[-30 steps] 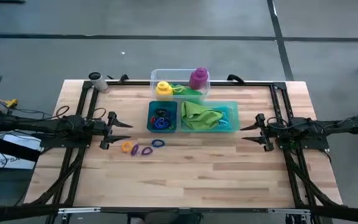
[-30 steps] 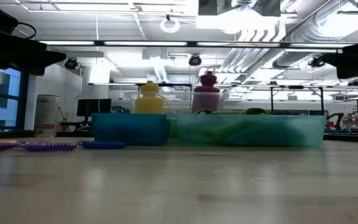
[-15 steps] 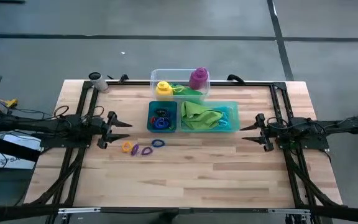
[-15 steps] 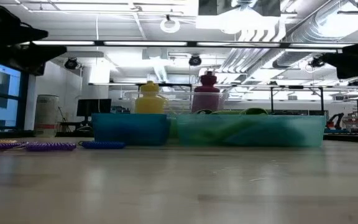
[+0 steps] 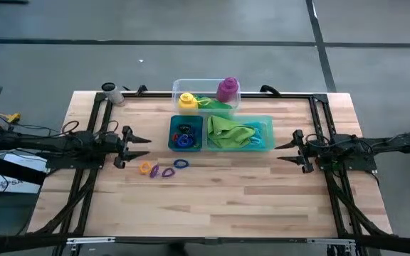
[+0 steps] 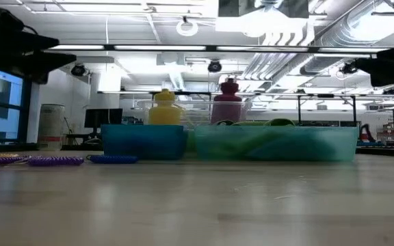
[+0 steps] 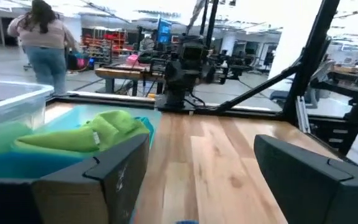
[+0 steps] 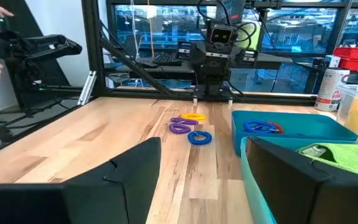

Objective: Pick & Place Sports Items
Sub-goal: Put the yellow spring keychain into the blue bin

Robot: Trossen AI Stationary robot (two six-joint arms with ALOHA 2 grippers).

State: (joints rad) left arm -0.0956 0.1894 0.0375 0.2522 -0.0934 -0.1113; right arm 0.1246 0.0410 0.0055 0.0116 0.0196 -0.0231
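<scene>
A yellow bottle (image 5: 186, 101), a purple bottle (image 5: 227, 89) and a lime-green cloth (image 5: 216, 104) stand in a clear tub (image 5: 177, 86) at the far middle of the table. In front of the tub are a blue tray and a teal tray (image 5: 267, 123). The left one holds small rings (image 5: 184, 134) and the right one holds green cloth (image 5: 230, 131). A yellow ring (image 5: 146, 168), two purple rings (image 5: 164, 171) and a blue ring (image 5: 181, 164) lie on the wood. My left gripper (image 5: 139, 146) hovers open to their left. My right gripper (image 5: 283, 149) hovers open to the right of the trays.
A white can (image 5: 109, 90) stands at the far left corner. Black frame rails (image 5: 98, 121) run along the table's left, far and right sides. Bare wood (image 5: 219, 206) fills the near half. A person (image 7: 42, 43) walks in the room beyond.
My left gripper has rolled a little about its own pointing line while staying in place. Nothing on the table has moved.
</scene>
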